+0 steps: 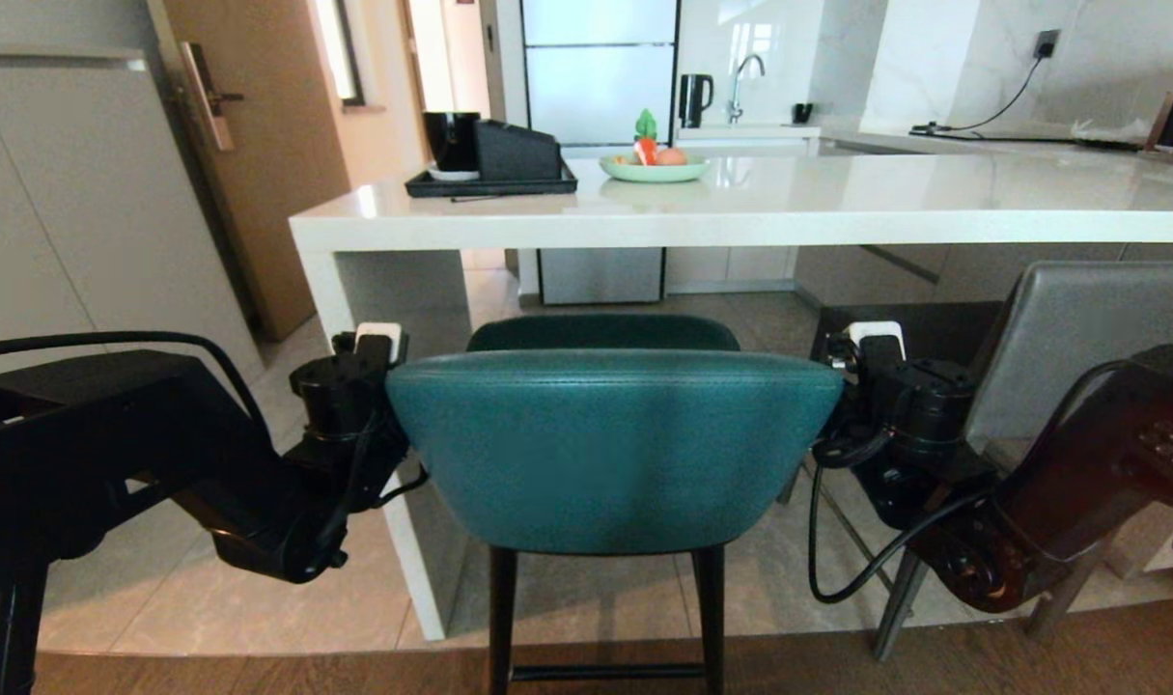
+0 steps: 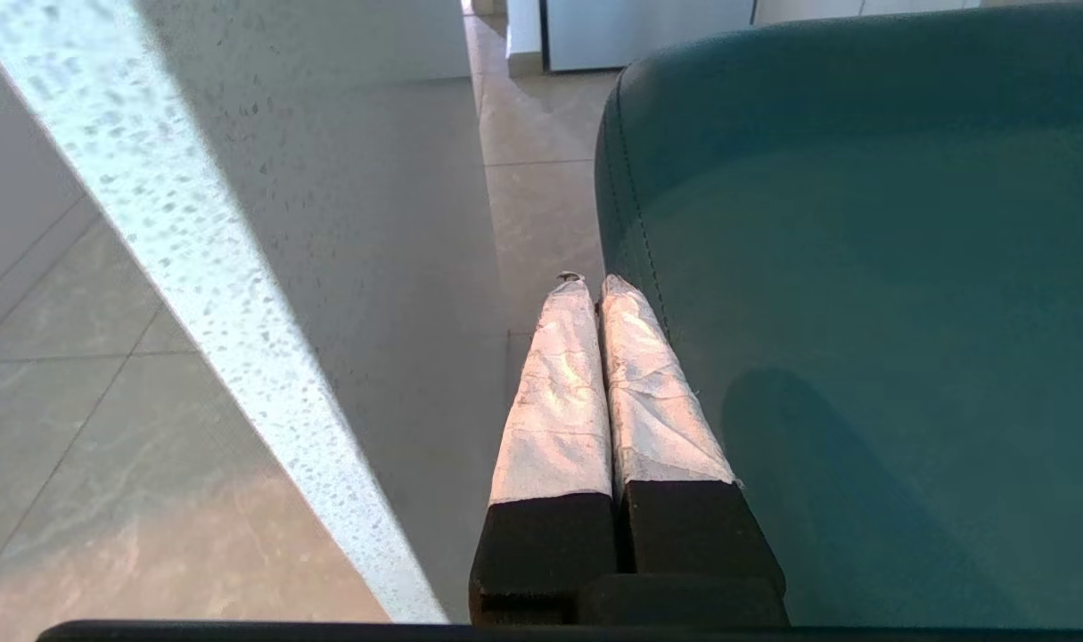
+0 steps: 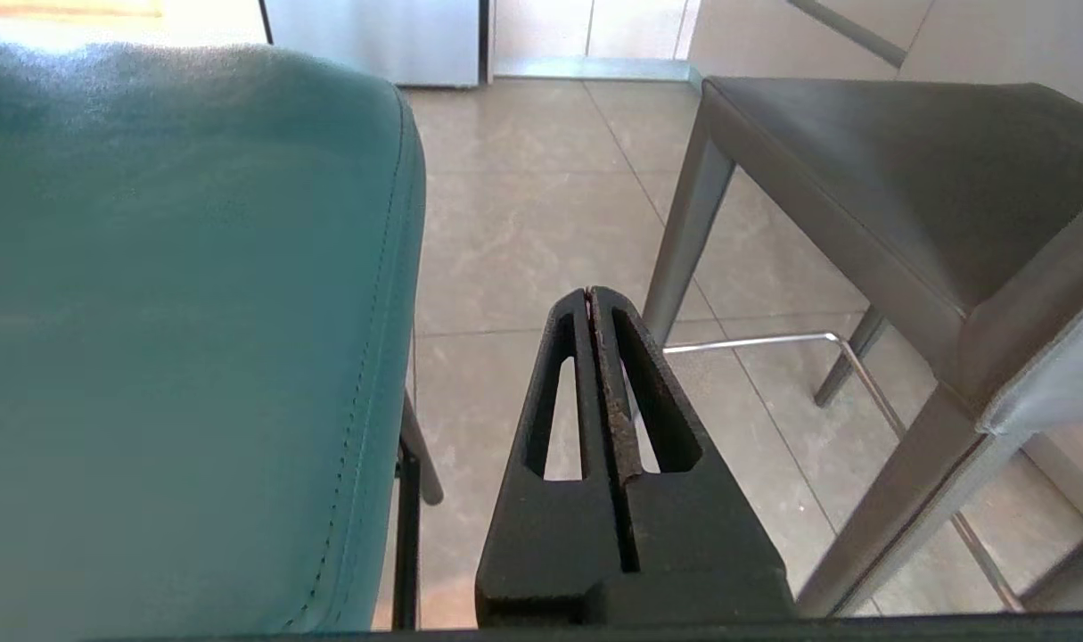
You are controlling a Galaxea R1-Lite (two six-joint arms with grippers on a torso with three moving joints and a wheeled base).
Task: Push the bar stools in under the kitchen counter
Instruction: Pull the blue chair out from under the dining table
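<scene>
With my left gripper (image 2: 592, 283) and right gripper (image 3: 592, 294) pinched empty, flanking the teal stool (image 1: 613, 446), I judge it needs pushing under the kitchen counter (image 1: 740, 224).

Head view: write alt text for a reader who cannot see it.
A tall stool with a rounded teal leather back stands facing a long glossy white stone counter, flanked by the robot's left gripper and right gripper. A boxy grey leather stool stands to its right, and the counter carries a black tray and a green fruit plate.
</scene>
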